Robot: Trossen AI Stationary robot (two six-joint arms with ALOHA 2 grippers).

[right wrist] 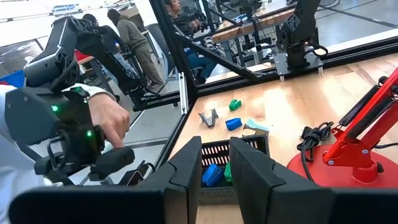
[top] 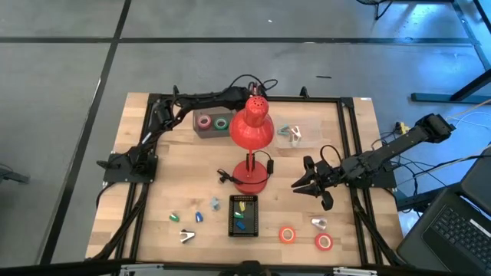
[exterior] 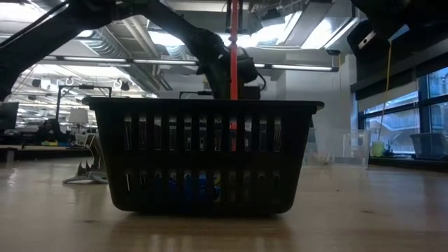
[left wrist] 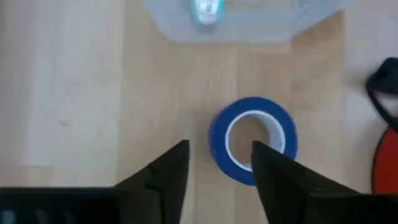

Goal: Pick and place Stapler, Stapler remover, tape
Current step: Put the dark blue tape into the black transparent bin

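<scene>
Blue tape roll [left wrist: 252,140] lies just ahead of the left claw [left wrist: 219,163], parted narrowly

Red lamp [top: 252,130] stands mid-table, its base [top: 251,178] near the centre, cord [top: 227,177] trailing beside it. Black basket [top: 243,215] sits just in front of the base; a clear tray [top: 295,135] lies beside the lamp head. Person's hand [right wrist: 111,118] beyond the table edge.

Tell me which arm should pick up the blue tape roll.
Left. The left gripper hangs right at the blue tape roll, jaws open at its rim. The right gripper sits farther off, down by the base of the red lamp.
</scene>
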